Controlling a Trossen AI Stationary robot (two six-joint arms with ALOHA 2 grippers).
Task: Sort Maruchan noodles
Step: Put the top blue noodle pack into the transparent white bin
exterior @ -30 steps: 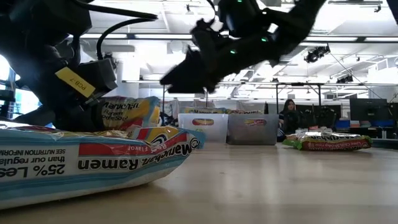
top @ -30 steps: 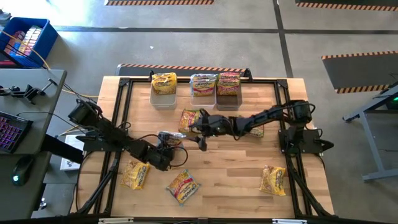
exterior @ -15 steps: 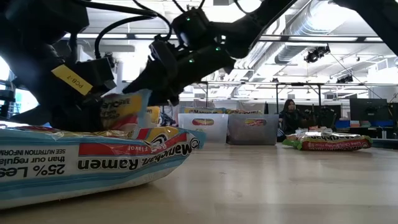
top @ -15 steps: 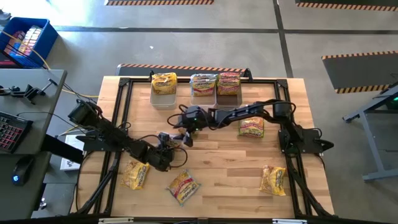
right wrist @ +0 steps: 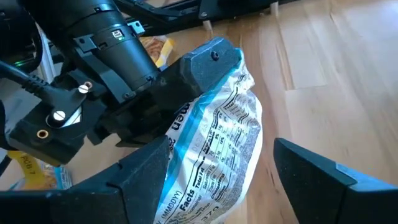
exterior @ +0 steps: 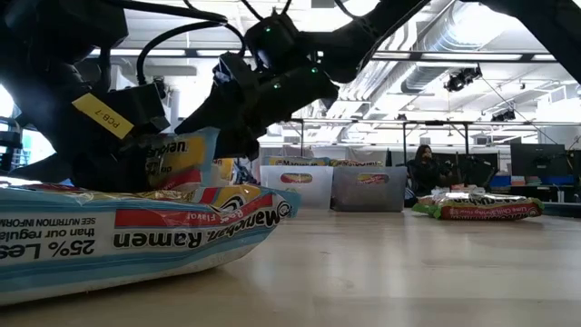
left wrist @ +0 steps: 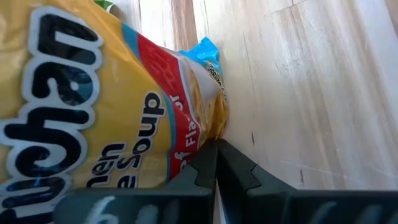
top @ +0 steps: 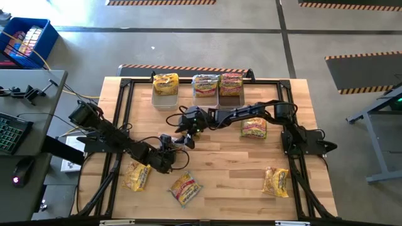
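— Since the right arm has swung from the middle of the high view over to left of centre, where does the right gripper (right wrist: 227,171) stand?
— Its fingers are spread wide, one on each side of the yellow crinkly plastic noodle packet with a red band and blue edge (right wrist: 227,140). Contact is not confirmed: the right wrist view shows a gap only on the right side.
— What holds the packet?
— The left gripper (left wrist: 217,171) is clamped tight on one end. The packet sits raised off the light wooden table (top: 232,163), left of centre in the high view.
— What does that mean for the task?
— A hand-over appears to be in preparation. The likely next step is that the right fingers close on the free end and the left gripper then releases. If the left lets go too early, the packet may drop.
— What work remains?
— Two clear plastic bins (top: 164,99) and one dark plastic bin (top: 230,102) at upper centre already carry packets. Loose yellow packets (top: 185,188) lie at lower left, lower right and right of centre, so sorting looks only partly done.
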